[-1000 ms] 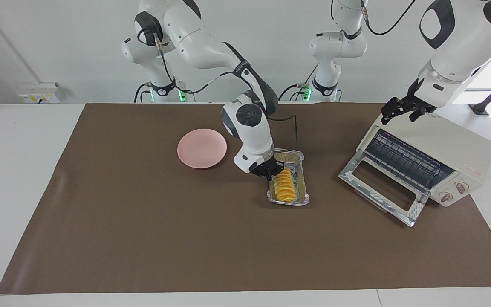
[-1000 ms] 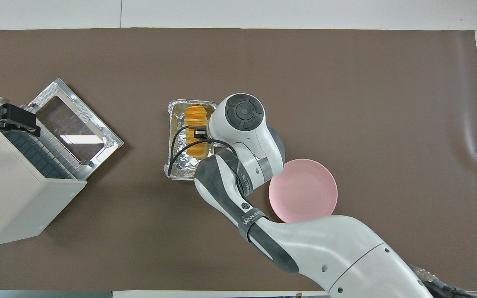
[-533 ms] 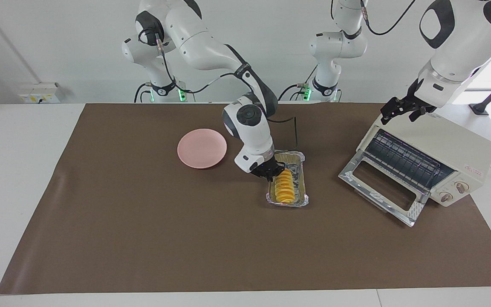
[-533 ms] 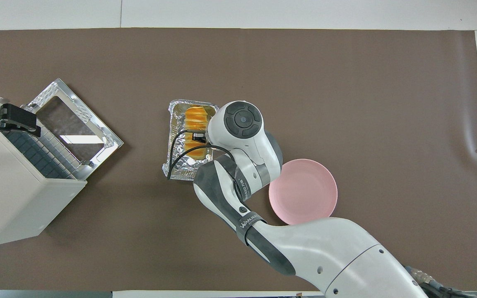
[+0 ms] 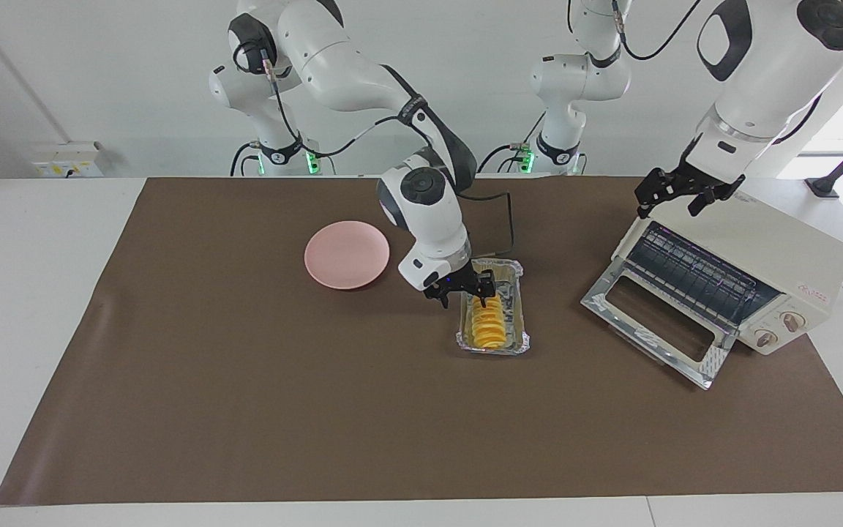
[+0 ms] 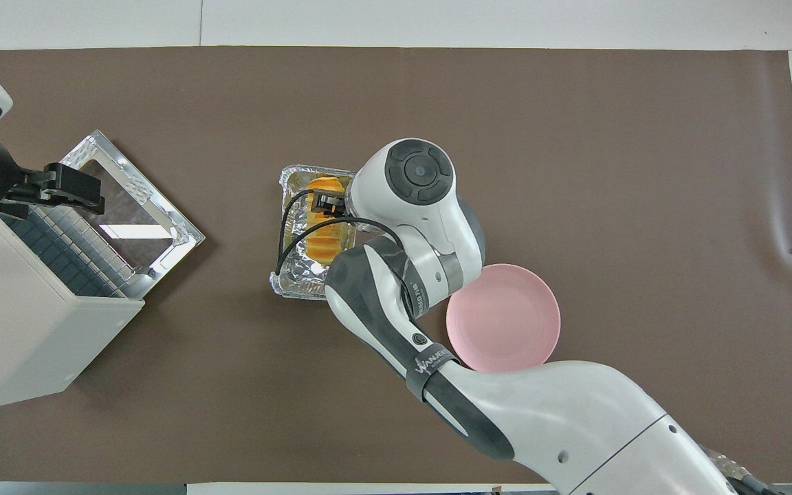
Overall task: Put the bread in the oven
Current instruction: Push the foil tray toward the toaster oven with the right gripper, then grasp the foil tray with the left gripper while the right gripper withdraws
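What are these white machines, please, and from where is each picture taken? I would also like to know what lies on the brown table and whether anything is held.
They are two robot arms with two-finger grippers. One picture looks at them from across the table, the other looks down from above them. On the brown mat lie a pink plate, a foil tray with the bread in it, and the oven, its door down. The right gripper is open just above the bread, holding nothing. The left gripper waits open over the oven.
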`<action>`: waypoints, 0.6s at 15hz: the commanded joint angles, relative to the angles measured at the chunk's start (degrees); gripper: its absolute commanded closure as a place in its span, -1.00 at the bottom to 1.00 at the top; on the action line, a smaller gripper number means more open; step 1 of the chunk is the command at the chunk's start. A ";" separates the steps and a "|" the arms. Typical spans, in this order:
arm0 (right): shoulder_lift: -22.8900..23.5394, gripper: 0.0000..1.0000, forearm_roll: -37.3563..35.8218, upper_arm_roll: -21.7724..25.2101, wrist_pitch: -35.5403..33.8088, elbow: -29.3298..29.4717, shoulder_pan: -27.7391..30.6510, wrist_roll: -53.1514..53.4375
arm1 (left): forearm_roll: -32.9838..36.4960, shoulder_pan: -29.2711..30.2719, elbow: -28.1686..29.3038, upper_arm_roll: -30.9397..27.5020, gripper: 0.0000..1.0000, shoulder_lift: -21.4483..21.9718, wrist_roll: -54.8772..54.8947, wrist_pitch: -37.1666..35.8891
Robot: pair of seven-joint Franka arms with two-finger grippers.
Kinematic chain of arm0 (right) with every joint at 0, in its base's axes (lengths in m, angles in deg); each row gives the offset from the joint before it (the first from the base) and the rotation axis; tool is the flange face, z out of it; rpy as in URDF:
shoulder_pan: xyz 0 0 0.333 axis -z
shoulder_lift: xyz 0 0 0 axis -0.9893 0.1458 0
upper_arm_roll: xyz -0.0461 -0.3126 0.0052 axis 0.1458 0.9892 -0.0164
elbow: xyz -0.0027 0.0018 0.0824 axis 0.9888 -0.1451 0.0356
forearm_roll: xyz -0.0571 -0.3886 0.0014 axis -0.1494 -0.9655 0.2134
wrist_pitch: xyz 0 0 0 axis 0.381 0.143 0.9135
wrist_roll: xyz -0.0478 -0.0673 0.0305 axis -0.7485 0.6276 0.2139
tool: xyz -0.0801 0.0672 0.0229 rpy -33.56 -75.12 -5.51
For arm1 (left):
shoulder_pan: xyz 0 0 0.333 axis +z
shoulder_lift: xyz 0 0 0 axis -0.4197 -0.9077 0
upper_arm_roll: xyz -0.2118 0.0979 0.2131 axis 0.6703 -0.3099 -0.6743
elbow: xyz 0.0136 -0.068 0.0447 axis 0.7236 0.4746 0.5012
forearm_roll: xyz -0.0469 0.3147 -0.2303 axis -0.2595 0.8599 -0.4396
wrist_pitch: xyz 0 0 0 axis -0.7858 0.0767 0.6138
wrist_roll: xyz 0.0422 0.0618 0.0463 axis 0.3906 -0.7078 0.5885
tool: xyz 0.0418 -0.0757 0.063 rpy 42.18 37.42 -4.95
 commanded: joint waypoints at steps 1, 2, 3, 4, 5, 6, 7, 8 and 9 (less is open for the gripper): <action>-2.13 -1.00 2.18 -0.20 -5.90 3.68 4.68 -0.28 | -0.83 -3.27 3.01 -0.59 -1.00 0.41 -1.48 4.91; -3.88 -1.00 2.09 -0.20 -7.57 3.42 6.53 -0.72 | -0.75 -4.68 3.45 -0.59 -1.00 -0.20 -1.48 5.88; -5.29 -1.00 1.83 -0.12 -9.67 3.41 8.20 -1.51 | -0.83 -5.39 3.46 -0.50 -1.00 -0.90 -1.48 6.33; -6.96 -1.00 1.39 0.06 -11.52 3.07 9.78 -4.21 | -1.35 -6.26 3.11 -0.50 -1.00 -2.47 -1.74 6.94; -8.46 -1.00 1.30 0.15 -13.28 2.37 11.36 -8.16 | -1.88 -7.49 2.84 -0.50 -1.00 -3.97 -2.96 7.82; -10.12 -1.00 1.30 0.15 -15.12 1.23 13.38 -13.33 | -2.41 -9.50 2.67 -0.50 -1.00 -5.20 -5.24 9.57; -11.88 -1.00 0.86 0.24 -16.80 -0.09 15.32 -18.08 | -2.50 -12.22 2.75 -0.58 -1.00 -7.30 -8.22 11.93; -13.38 -1.00 -0.10 0.24 -18.47 -1.41 17.34 -21.43 | -2.33 -14.34 2.84 -0.67 -1.00 -9.06 -11.73 14.22; -14.70 -1.00 -1.24 0.24 -20.05 -2.29 19.53 -23.47 | -2.24 -16.27 3.19 -0.67 -1.00 -10.82 -15.24 17.03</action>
